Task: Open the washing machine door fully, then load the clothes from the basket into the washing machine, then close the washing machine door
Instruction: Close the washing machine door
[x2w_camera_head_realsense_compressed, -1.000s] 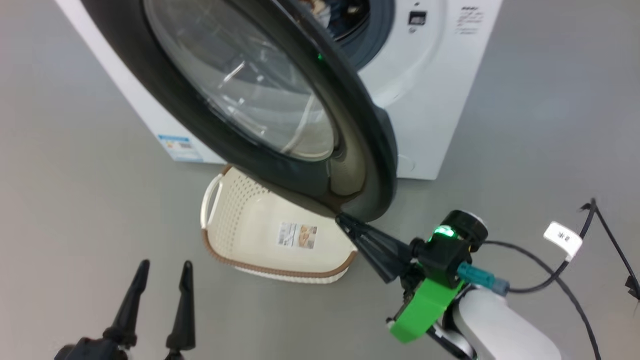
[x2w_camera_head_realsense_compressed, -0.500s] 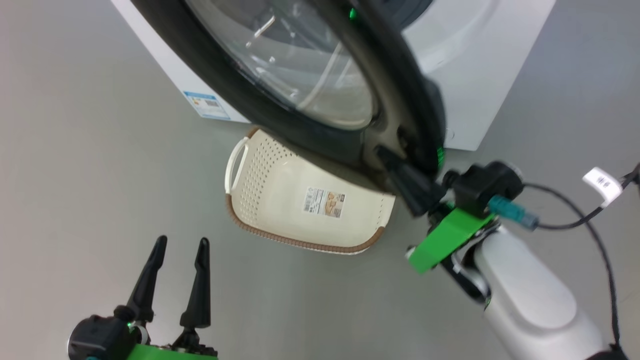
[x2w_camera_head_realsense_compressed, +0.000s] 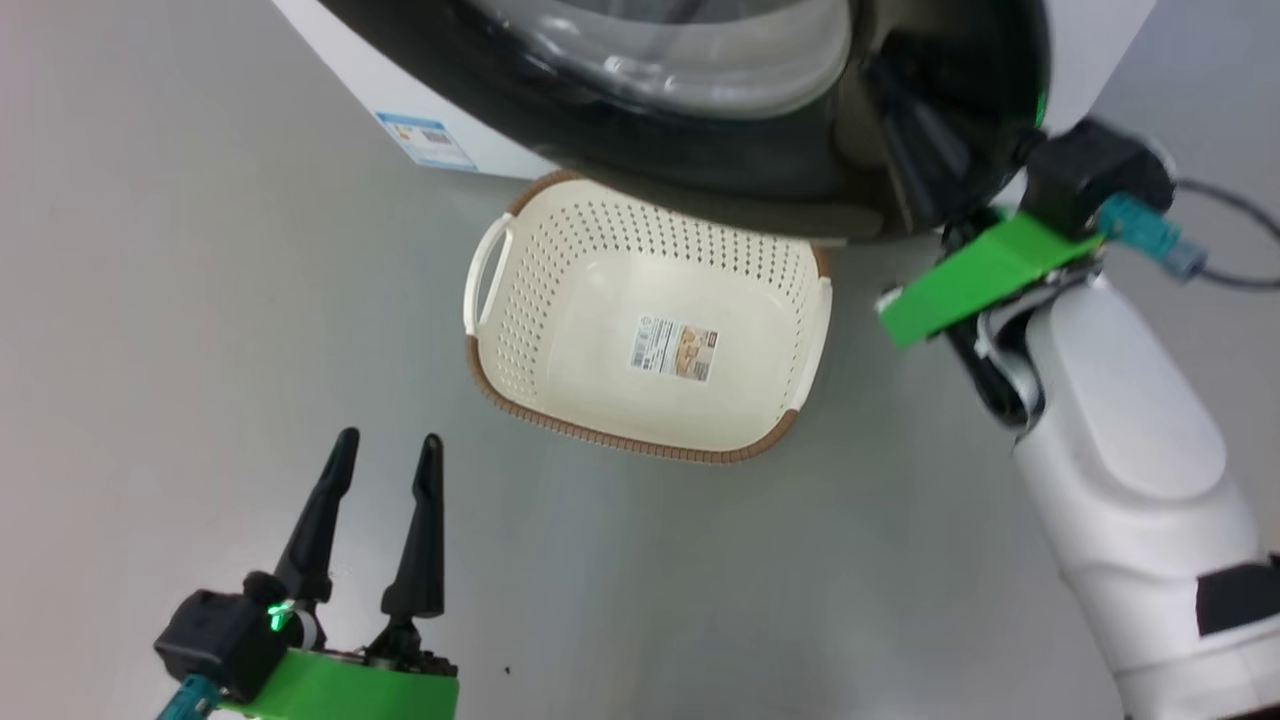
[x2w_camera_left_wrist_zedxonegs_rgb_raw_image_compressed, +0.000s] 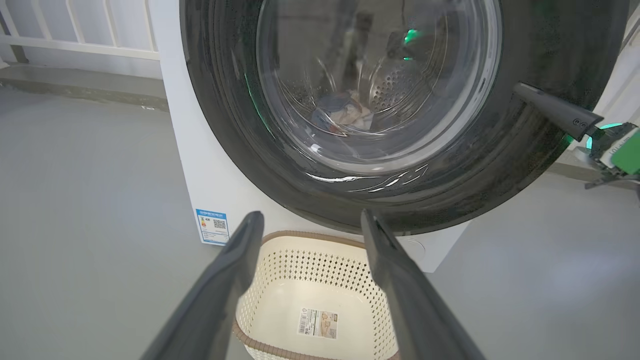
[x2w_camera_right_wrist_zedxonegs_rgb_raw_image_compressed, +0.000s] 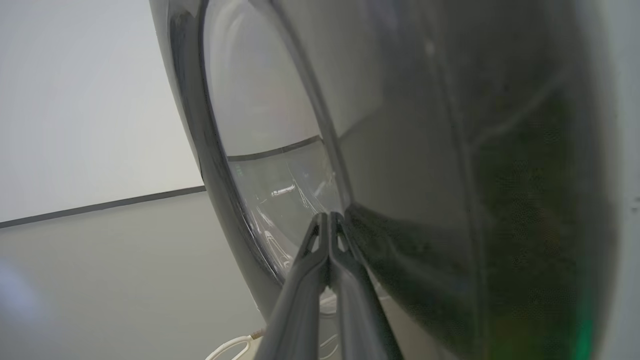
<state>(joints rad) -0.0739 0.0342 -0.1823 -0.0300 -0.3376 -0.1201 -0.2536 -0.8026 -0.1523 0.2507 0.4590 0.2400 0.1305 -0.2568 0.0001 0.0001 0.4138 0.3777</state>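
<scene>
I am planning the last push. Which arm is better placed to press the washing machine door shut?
Right. The shut right gripper points at the rim of the washing machine door, while the open left gripper hangs low near the empty basket.

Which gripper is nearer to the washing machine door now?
Right. The right gripper, fingers shut, lies against the door near its rim. The left gripper, open, hangs apart from it, on the near side of the basket.
</scene>
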